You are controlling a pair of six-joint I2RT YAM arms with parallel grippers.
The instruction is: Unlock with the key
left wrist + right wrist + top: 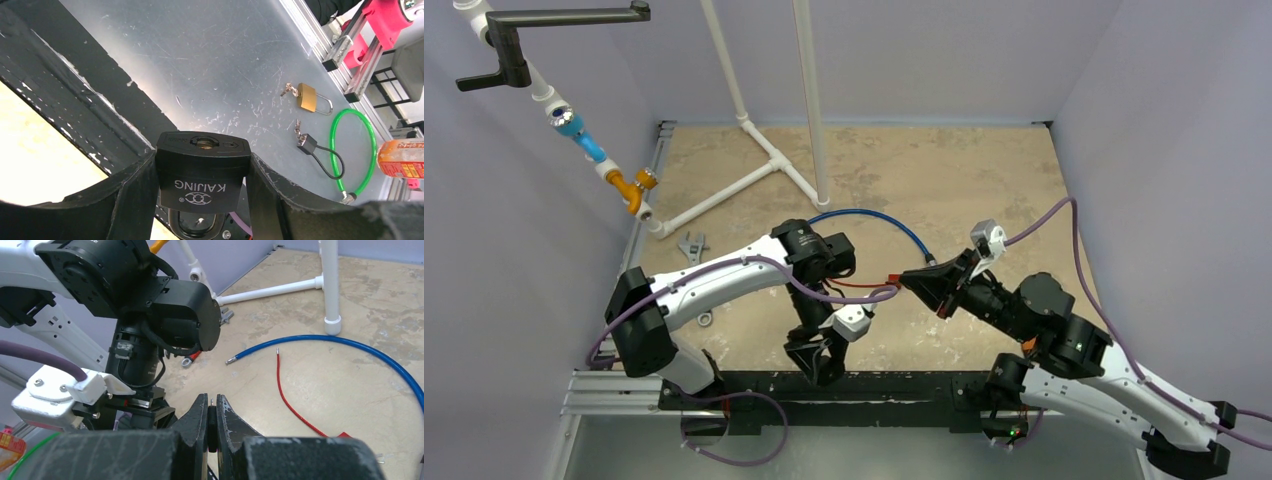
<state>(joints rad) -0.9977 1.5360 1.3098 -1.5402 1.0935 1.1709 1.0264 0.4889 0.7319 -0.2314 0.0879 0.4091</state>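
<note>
My left gripper (201, 161) is shut on a black padlock (202, 175) marked KAIJING, clamping its sides. The brass keyhole (203, 143) faces the wrist camera and the shackle hangs toward the wrist. In the top view this gripper (819, 365) points down at the table's near edge. My right gripper (212, 404) is shut on the key (212, 416); its black head sits between the pads and a thin metal tip pokes out. In the top view the right gripper (914, 282) hovers mid-table, right of the left arm's wrist and apart from the padlock.
A blue cable (874, 218) and a red wire (287, 395) lie on the tan table. A white pipe frame (764, 170) and a wrench (692, 247) stand behind the left arm. On the lower metal surface lie a brass padlock (306, 97), a green cable lock (367, 145) and a small cable lock (306, 143).
</note>
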